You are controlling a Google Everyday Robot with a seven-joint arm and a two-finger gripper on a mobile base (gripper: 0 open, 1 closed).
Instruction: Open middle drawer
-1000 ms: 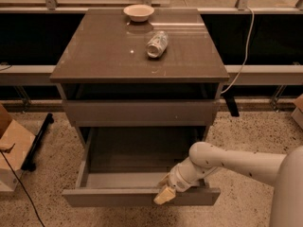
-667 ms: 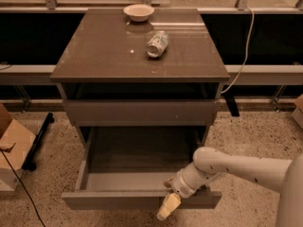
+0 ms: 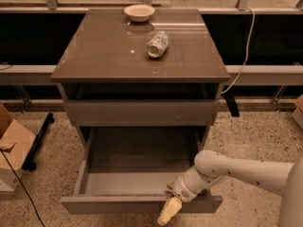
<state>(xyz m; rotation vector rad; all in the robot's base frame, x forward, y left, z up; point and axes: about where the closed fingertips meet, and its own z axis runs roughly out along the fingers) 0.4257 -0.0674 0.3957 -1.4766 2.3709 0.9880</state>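
We find the wide taupe-grey handleless middle drawer (image 3: 113,205) standing far out past the front edge of the glossy brown cabinet (image 3: 104,51) top, its pale grey inside bare to view. The taller uppermost drawer front (image 3: 142,111) above it appears shut.

The gripper (image 3: 169,212), on the end of the white speckled arm (image 3: 246,174), hangs at the drawer's front lip below the right front corner, tip pointing down across the flat face. With no handle to take, we judge the top lip to be the only purchase, which explains this placement. The gripper is parted.

A shallow cream bowl (image 3: 139,12) rests at the far edge, and a silver can (image 3: 157,44) lies on its side right of centre. Both are well apart from the work.

We judge the opening still under way.
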